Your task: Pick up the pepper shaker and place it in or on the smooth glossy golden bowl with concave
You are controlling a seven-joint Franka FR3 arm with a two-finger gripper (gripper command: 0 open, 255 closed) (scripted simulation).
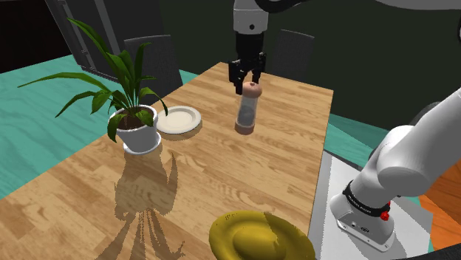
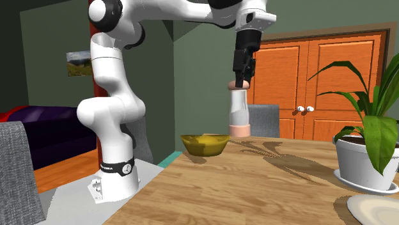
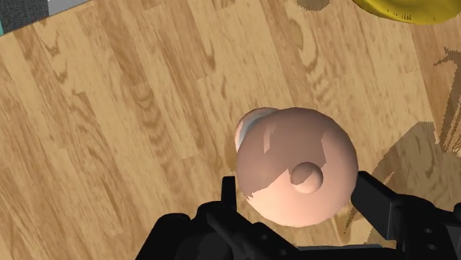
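— Where did we find the pepper shaker (image 1: 249, 109)?
— Upright at the shoulder view's upper middle, the gripper (image 1: 250, 83) clasping its pinkish cap. We couldn't tell whether its base touched the table (image 1: 89, 192).
— And the containers?
— The golden bowl (image 1: 255, 236) sat at bottom centre, well apart. At left, a white pot (image 1: 138, 133) held a leafy plant (image 1: 111, 81).
— Anything extra elsewhere?
— The second exterior view gave us orange doors (image 2: 326, 83).

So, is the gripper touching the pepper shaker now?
Touching. The wrist view shows the gripper clasping the pepper shaker: both fingers press against its pinkish cap, with no gap.
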